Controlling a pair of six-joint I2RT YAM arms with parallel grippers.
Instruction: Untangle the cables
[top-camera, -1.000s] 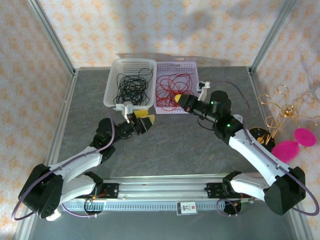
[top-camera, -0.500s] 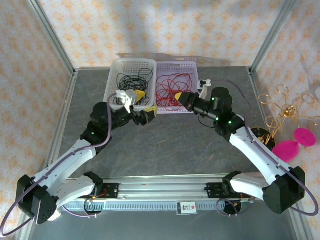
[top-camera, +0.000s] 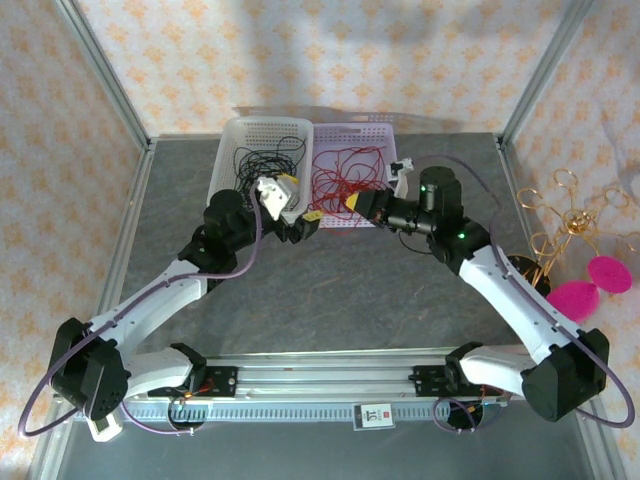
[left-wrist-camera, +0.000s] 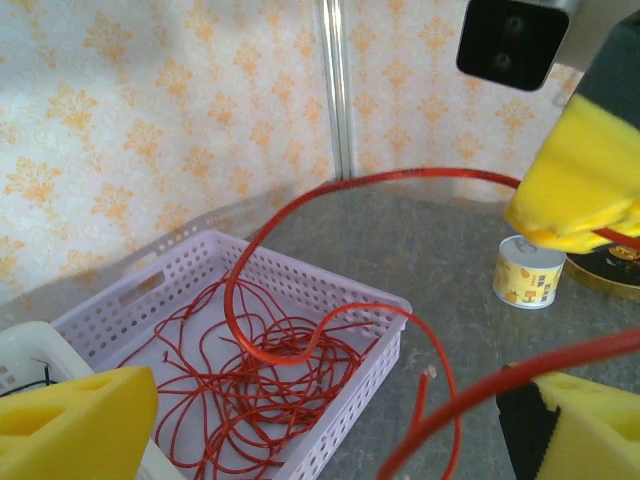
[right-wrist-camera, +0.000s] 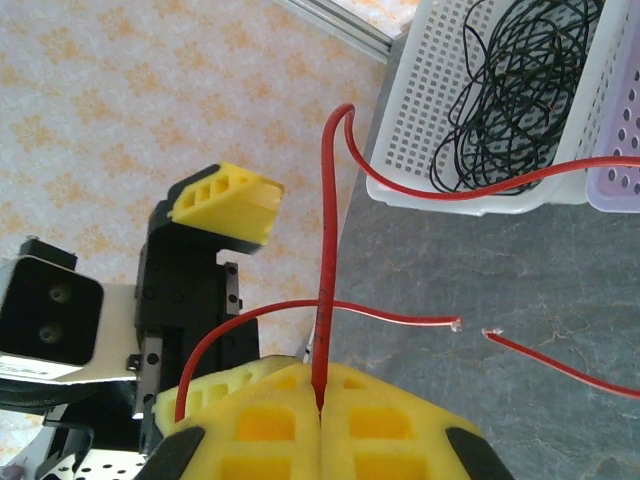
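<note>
Counter (top-camera: 340, 290), 2 baskets side by side at the far edge, touching.
- White basket (top-camera: 222, 165): black cables (top-camera: 262, 170), loose coils lying inside.
- Lilac basket (top-camera: 355, 124): red cables (top-camera: 345, 172), loose loops lying inside.

Right gripper (top-camera: 352, 202): at the near rim of the lilac basket. In the right wrist view its yellow pads are pressed together, pinching 1 red strand (right-wrist-camera: 325, 250) that rises straight up out of the seam.

Left gripper (top-camera: 298, 203): above the near edge where the 2 baskets meet, facing the right gripper at close range. Jaws spread wide, yellow pads well apart. In the left wrist view the red strand arcs from the right gripper's pads to a loop in front of the lilac basket, then back right and down outside it, and another red run crosses beside the left gripper's right-hand pad; I cannot tell whether it touches.

Right wrist view: 2 free red ends, just apart, above the counter.

Gold wire ornament (top-camera: 570, 225) and pink discs (top-camera: 572, 298) at the counter's right edge.
</note>
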